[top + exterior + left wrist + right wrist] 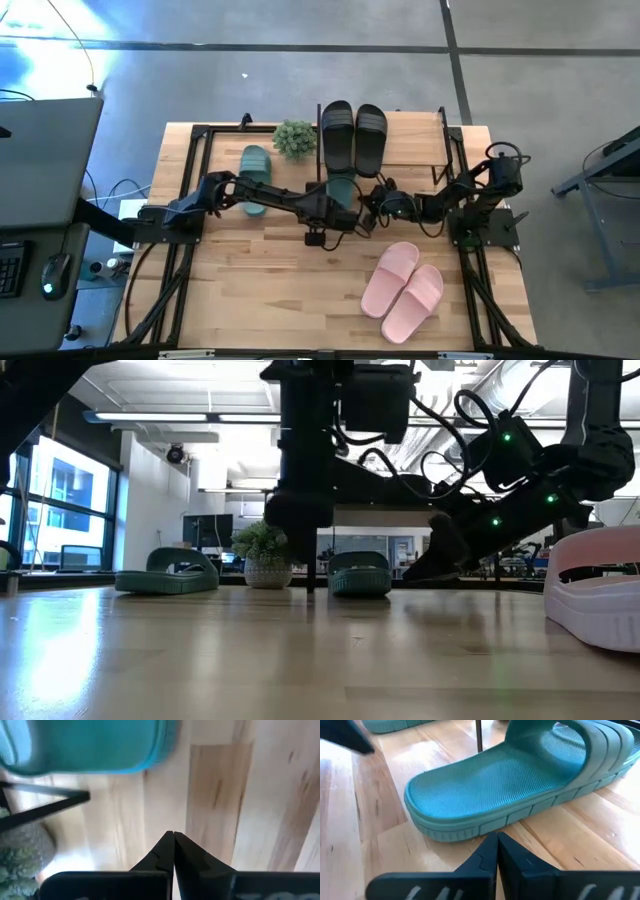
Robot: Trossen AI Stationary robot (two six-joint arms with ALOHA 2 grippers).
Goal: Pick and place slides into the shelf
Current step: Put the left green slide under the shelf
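Observation:
One teal slide (255, 176) lies on the table at the left, and a second teal slide (520, 780) (341, 188) lies near the middle, partly under my arms. The black pair (352, 135) rests sole-down on the shelf (412, 132) at the far edge. The pink pair (404, 291) lies near the front right. My left gripper (173, 836) is shut and hangs over bare wood, short of the middle teal slide (90, 745). My right gripper (496, 838) is shut, low, right at that slide's strapless end. My right gripper's shut fingertips stand at the side of the sole (470, 827) at the teal slide's strapless end, coming in low and slanting down from the table's right. I cannot tell whether they touch it. The slide lies flat on the table.
A small potted plant (295, 138) stands on the table beside the shelf, left of the black pair. The shelf's thin black posts (47, 802) stand close to my left gripper. Bare table lies in front of the arms, left of the pink pair.

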